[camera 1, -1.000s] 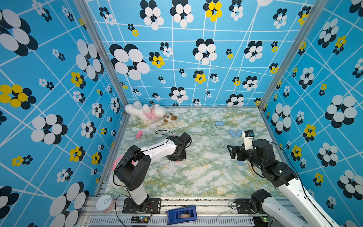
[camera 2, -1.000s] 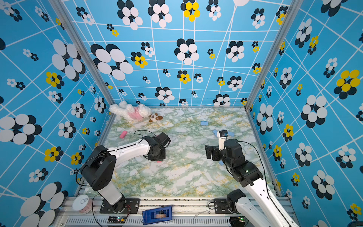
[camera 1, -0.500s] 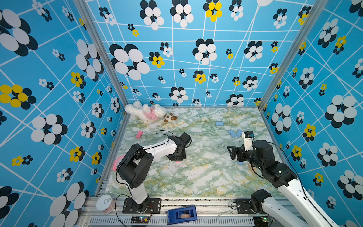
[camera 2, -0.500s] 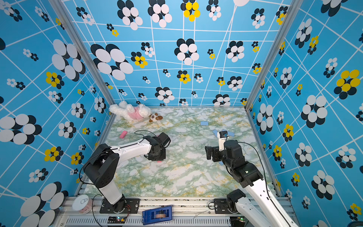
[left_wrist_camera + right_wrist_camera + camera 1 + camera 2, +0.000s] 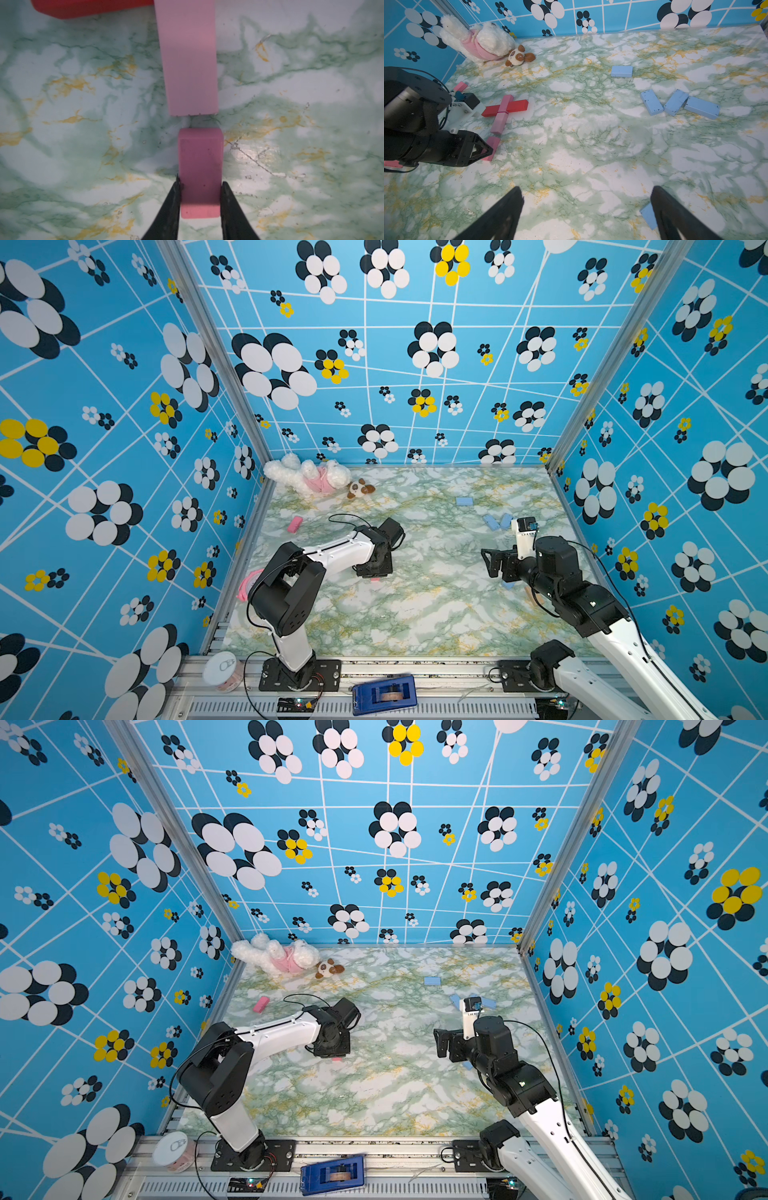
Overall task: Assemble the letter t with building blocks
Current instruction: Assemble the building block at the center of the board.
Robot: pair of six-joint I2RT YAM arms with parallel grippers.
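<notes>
My left gripper (image 5: pixel 200 187) is shut on a pink building block (image 5: pixel 200 172), low over the marble table. That block stands end to end with another pink block (image 5: pixel 189 58), a small gap between them. In the right wrist view these continue a cross of red blocks (image 5: pixel 517 105) and pink blocks (image 5: pixel 499 122), with the held pink block (image 5: pixel 492 145) at its near end. In both top views the left gripper (image 5: pixel 374 572) hides the cross. My right gripper (image 5: pixel 586 193) hangs open and empty over the table's right side (image 5: pixel 492 562).
Several light blue blocks (image 5: pixel 651 101) lie at the far right, one apart (image 5: pixel 621 71), one beside my right finger (image 5: pixel 648 216). A loose pink block (image 5: pixel 295 524) lies far left. A plush toy (image 5: pixel 307 477) fills the back left corner. A pink clock (image 5: pixel 245 587) sits behind the left arm.
The left arm's elbow has edged slightly right while its gripper stays over the same spot with the pink block. The right arm has not moved.
</notes>
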